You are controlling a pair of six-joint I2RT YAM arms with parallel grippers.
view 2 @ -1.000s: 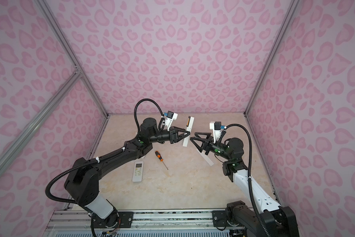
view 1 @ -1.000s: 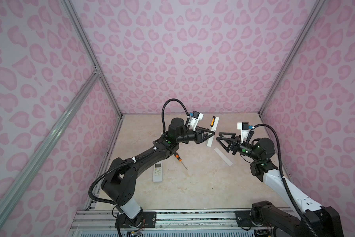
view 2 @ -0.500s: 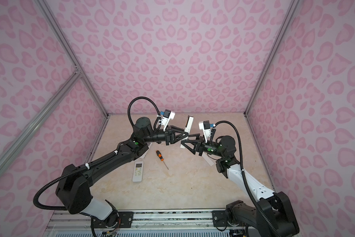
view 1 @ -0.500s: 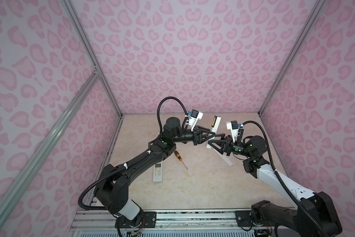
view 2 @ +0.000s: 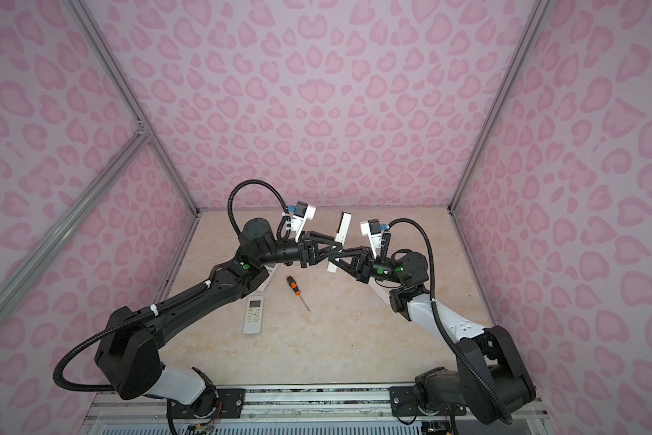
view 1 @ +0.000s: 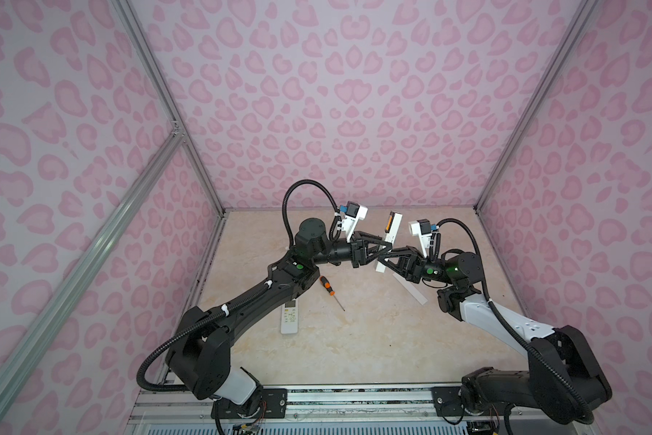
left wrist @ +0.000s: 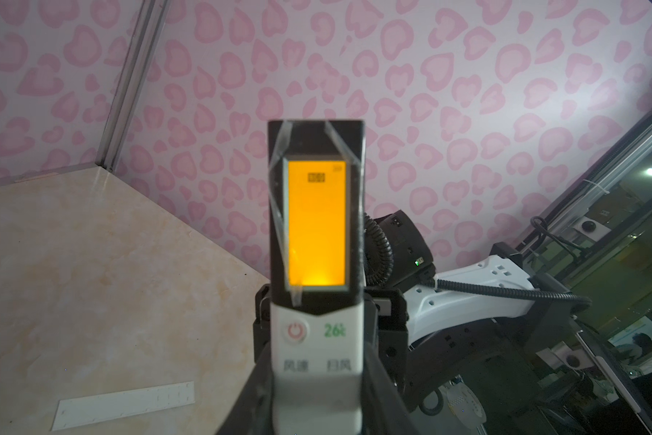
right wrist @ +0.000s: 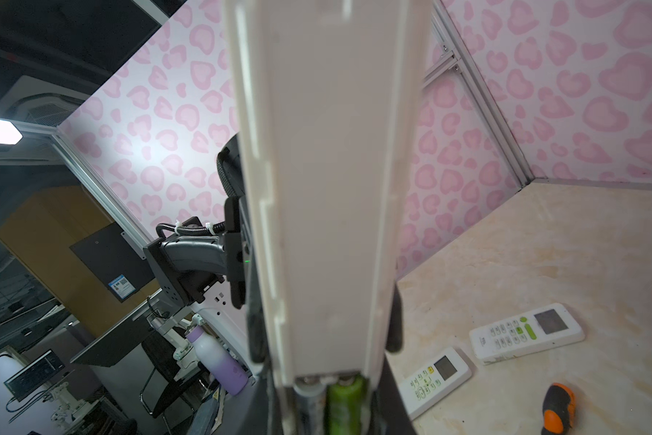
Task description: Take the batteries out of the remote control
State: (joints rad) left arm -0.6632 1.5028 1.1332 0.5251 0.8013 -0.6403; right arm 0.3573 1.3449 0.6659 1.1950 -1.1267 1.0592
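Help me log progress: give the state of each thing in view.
lit remote, held off the table, screen orange
left gripper, fingers shut on lit remote
right gripper, at remote's open back, grip unclear
green battery, seated in remote
back cover, off, flat on table
screwdriver, lying loose
small remote, face up on table

free: tabletop (view 1: pixel 373 346) front centre and right | on tabletop: screwdriver (view 1: pixel 329 290), white remote (view 1: pixel 290 320) left of centre, white strip (view 1: pixel 411 292) right | centre air: raised remote (view 1: pixel 390 230) blocks

A robotics lab: aluminium-framed booth (view 1: pixel 176 130), monitor (right wrist: pixel 34 371) beyond
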